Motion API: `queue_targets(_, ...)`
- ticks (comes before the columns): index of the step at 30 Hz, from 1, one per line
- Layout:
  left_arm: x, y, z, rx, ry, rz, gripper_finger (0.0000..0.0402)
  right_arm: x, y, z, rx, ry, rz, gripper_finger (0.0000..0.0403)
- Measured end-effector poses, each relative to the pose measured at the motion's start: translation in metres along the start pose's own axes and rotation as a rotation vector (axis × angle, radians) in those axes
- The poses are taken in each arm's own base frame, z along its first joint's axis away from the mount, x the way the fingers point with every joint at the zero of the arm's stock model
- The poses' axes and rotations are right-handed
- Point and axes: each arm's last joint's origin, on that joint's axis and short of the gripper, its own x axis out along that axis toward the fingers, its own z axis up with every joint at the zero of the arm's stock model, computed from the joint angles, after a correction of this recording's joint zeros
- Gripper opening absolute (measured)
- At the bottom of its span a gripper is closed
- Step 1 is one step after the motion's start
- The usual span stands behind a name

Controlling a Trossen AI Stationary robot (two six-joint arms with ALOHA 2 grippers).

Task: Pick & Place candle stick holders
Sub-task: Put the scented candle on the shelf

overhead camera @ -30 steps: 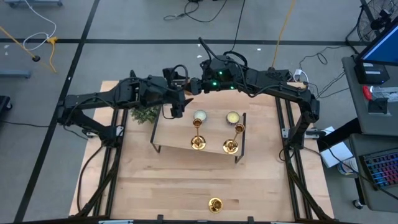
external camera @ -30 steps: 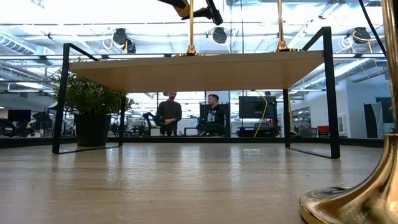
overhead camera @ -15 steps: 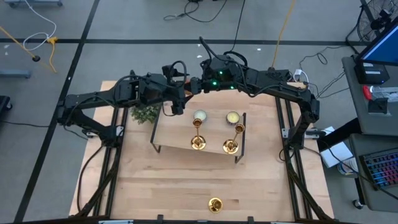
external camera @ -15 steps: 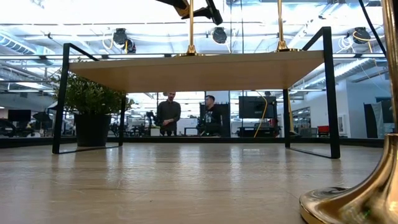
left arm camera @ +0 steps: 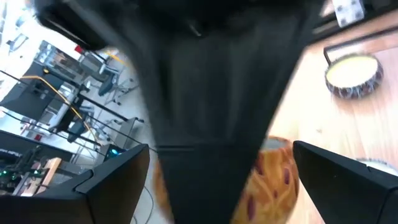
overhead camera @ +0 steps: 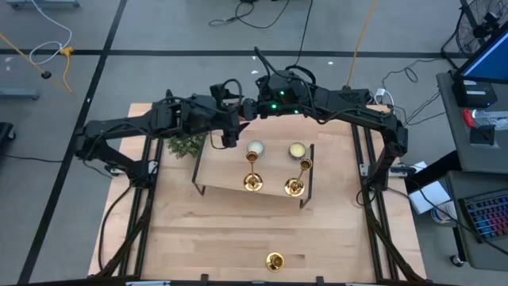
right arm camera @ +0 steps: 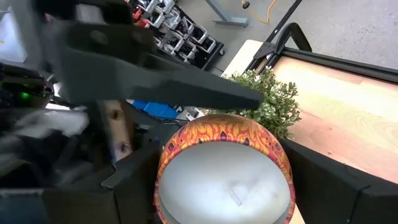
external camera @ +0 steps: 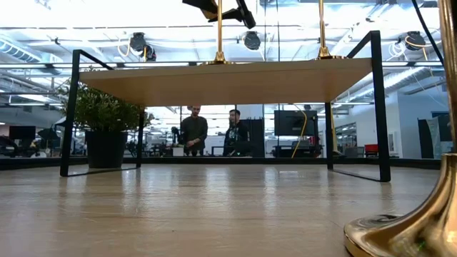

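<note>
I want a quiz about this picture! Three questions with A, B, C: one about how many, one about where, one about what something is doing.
1. How many gold candle stick holders are there?
A. One
B. Three
C. Five

2. Where is the holder that stands alone?
A. On the raised shelf
B. Inside the plant
C. On the table, near its front edge

3. What is the right gripper doing?
A. Holding an orange patterned candle
B. Holding a gold holder
C. Lying flat on the table

Answers:
1. B: two candle stick holders stand on the raised shelf, and a third one stands apart.
2. C: the lone holder is on the table, in front of the shelf.
3. A: the right gripper has the orange patterned candle between its fingers.
</note>
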Motion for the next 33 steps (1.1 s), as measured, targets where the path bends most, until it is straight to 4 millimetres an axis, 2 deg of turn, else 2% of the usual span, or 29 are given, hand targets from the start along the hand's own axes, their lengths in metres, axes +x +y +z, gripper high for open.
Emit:
queue_targets(8,0.0002,-0.0014,-0.0004,0.009,0.024,0.023,0.0392,0.0,-0.0004,-0.0004,-0.003,0.004,-0.004,0.0299)
queue_targets(15,-0.0002,-0.0032,-0.0002,0.013,0.033,0.023,0.0311,-0.0001,-0.0005,-0.0004,-0.011,0.006,-0.005,0.0299)
queue_targets(17,-0.0012,-0.0051,0.0009,0.019,0.033,0.025,0.0298,-0.0002,-0.0003,-0.0004,-0.015,0.005,-0.005,0.03)
queue_targets(22,-0.0026,-0.0072,0.0022,0.011,0.038,0.034,0.0307,-0.0008,0.0,-0.0003,-0.019,0.006,-0.002,0.03)
queue_targets(28,-0.0027,-0.0064,0.0034,-0.019,0.032,0.051,0.0386,-0.0008,-0.0001,-0.0002,-0.019,0.004,-0.005,0.03)
queue_targets(30,-0.0027,-0.0059,0.0032,-0.019,0.039,0.063,0.0387,-0.0008,-0.0001,-0.0002,-0.019,0.004,-0.005,0.03)
queue_targets(33,-0.0027,-0.0057,0.003,-0.017,0.043,0.069,0.0364,-0.0008,-0.0001,-0.0001,-0.019,0.003,-0.004,0.03)
